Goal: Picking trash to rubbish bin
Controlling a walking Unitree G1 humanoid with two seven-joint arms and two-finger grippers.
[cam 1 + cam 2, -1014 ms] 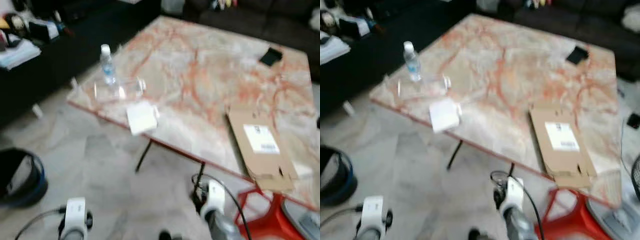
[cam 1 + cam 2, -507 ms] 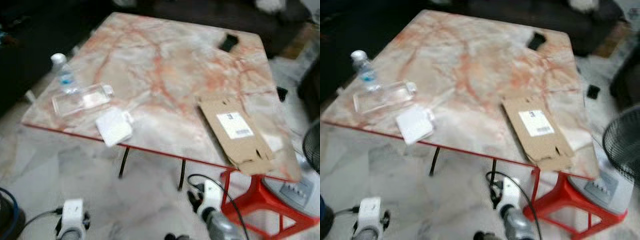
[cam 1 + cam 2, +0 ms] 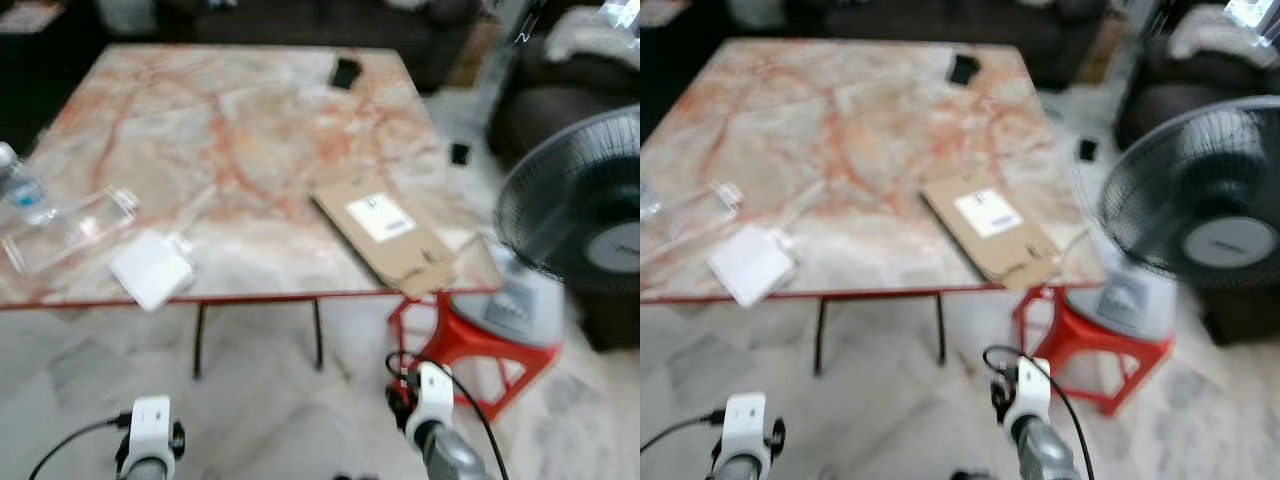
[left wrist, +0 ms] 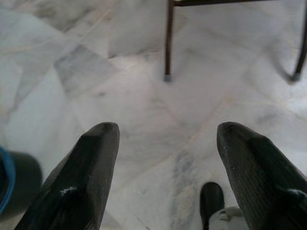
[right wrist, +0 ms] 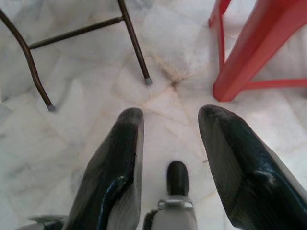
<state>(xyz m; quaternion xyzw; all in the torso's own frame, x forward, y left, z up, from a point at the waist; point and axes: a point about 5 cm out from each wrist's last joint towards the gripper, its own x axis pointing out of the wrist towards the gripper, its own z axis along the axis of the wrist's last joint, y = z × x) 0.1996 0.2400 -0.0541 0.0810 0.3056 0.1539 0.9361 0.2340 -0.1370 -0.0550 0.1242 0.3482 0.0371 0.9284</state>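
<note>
On the marble table (image 3: 250, 120) lie a flattened cardboard box (image 3: 385, 232), a white packet (image 3: 152, 270) hanging over the front edge, and a clear plastic tray (image 3: 65, 230). A water bottle (image 3: 18, 190) stands at the far left. Both arms hang low in front of the table. My left gripper (image 4: 165, 132) is open over bare marble floor, and a slice of the dark, blue-rimmed bin (image 4: 9, 187) sits beside it. My right gripper (image 5: 170, 115) is open too, above the floor near the table legs (image 5: 134, 45).
A standing fan (image 3: 585, 215) rests on a red stool (image 3: 455, 335) right of the table corner. A small black object (image 3: 346, 72) lies at the table's far edge. Dark sofas (image 3: 560, 90) line the back and right. My own foot (image 5: 177, 177) is below the right gripper.
The whole view has swung to the right: the bin has left the eye views, the fan's head has come in. Nothing on the table has shifted; both arms still hang low.
</note>
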